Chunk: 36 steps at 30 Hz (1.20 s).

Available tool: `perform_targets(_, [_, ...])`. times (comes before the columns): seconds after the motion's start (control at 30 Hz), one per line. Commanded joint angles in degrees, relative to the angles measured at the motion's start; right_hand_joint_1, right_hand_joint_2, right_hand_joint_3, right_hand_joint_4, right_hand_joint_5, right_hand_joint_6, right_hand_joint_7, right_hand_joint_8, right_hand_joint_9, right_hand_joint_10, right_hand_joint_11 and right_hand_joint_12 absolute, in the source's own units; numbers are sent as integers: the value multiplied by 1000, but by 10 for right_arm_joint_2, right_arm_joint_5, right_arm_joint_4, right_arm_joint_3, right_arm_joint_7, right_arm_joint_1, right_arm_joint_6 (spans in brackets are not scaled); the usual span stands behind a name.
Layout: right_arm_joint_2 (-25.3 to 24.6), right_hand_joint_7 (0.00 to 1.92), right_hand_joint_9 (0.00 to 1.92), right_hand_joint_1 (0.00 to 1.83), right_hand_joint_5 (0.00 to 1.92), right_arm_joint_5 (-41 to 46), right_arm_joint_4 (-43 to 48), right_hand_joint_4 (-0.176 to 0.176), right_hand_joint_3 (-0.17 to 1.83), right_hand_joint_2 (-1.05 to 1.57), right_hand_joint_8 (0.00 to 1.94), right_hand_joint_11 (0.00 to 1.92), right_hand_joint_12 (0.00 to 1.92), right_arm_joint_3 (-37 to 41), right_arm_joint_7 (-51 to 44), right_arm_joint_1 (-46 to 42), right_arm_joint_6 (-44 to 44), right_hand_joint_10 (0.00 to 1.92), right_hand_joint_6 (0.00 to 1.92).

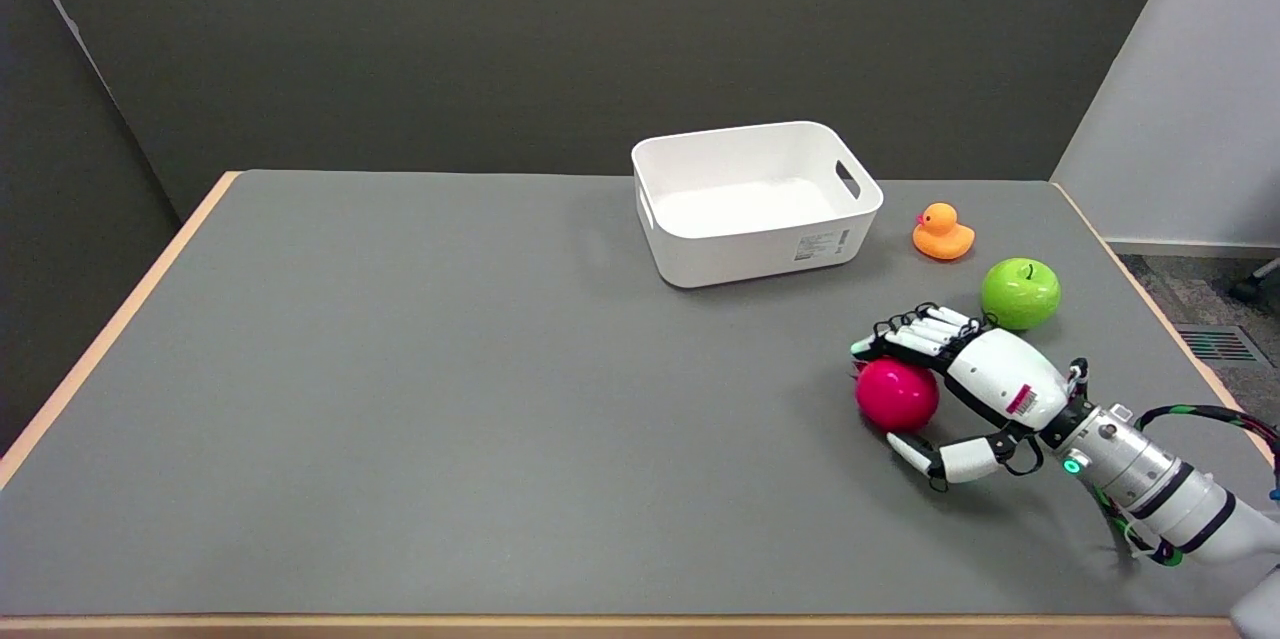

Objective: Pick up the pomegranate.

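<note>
The pomegranate (895, 395) sits on the gray counter (420, 399), near the right side. The right hand (975, 384) wraps around it, fingers (915, 337) over the top and thumb below. I cannot tell if it squeezes it yet.

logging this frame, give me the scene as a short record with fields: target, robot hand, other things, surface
target: pomegranate, red-pink, on the table, near right
robot hand: right robot hand cupped around the pomegranate, fingers over its top, thumb at its near side; firm grip or lift cannot be told
bin: white bin, far centre, nothing seen inside
duck: orange duck, right of the bin
apple: green apple, upright, just behind the robot hand
surface: grey table with a wood edge
</note>
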Motion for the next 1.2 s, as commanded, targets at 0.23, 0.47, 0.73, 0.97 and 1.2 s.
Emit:
perform_targets(0.23, [-5, 859, 753, 1158, 628, 0, -9, -39, 300, 1106, 1288, 332, 1446, -5, 1, 19, 18, 1332, 1538])
perform_targets(0.47, [-1, 899, 811, 1180, 649, 5, 13, -70, 474, 1008, 1329, 378, 1488, 2, 5, 25, 29, 1457, 1503])
perform_targets(0.73, [9, 751, 876, 1191, 702, 11, 85, -176, 387, 1072, 1475, 434, 1493, 36, 17, 42, 5, 1571, 1465])
perform_targets(0.97, [25, 749, 876, 1190, 701, 27, 178, -176, 422, 1058, 1489, 475, 1537, 83, 21, 78, -77, 1612, 1476])
perform_targets(1.2, [34, 741, 867, 1186, 693, 40, 247, -176, 442, 1054, 1510, 487, 1543, 70, -19, 184, -213, 1666, 1492])
